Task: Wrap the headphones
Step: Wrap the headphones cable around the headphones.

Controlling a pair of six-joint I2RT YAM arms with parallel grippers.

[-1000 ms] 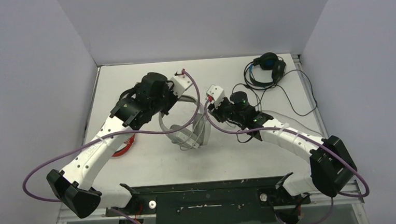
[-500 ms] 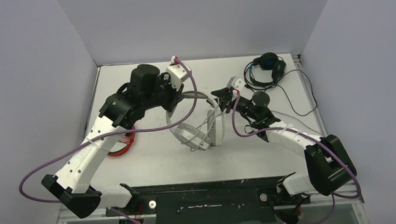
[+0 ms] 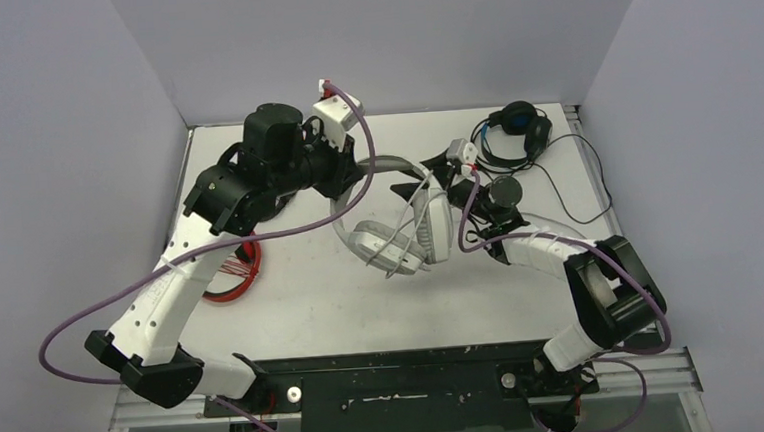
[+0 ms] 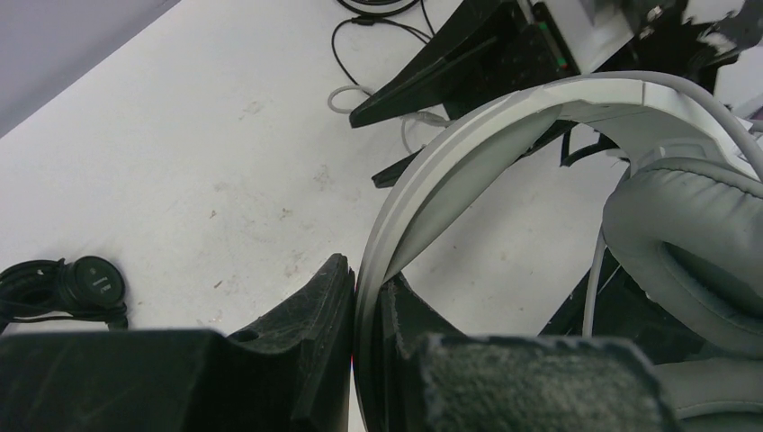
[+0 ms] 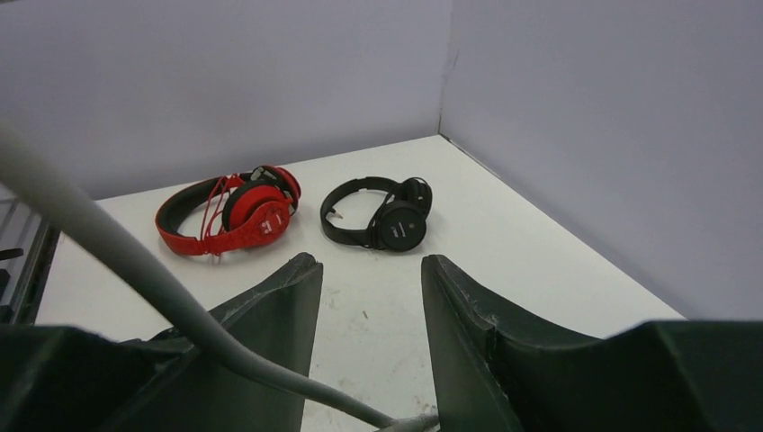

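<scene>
Farther off, red headset [image 5: 229,214] beside black headset [image 5: 382,216].

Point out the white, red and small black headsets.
white headset [image 4: 477,135], left wrist view, middle of its headband
red headset [image 5: 259,214], right wrist view, on its ear cup
small black headset [image 5: 402,229], right wrist view, on its ear cup

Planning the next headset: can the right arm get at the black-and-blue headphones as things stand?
Probably yes: the right gripper is open, and the black-and-blue headphones lie in the open by that arm. It faces away from them, though, and a grey cable crosses one of its fingers.
</scene>
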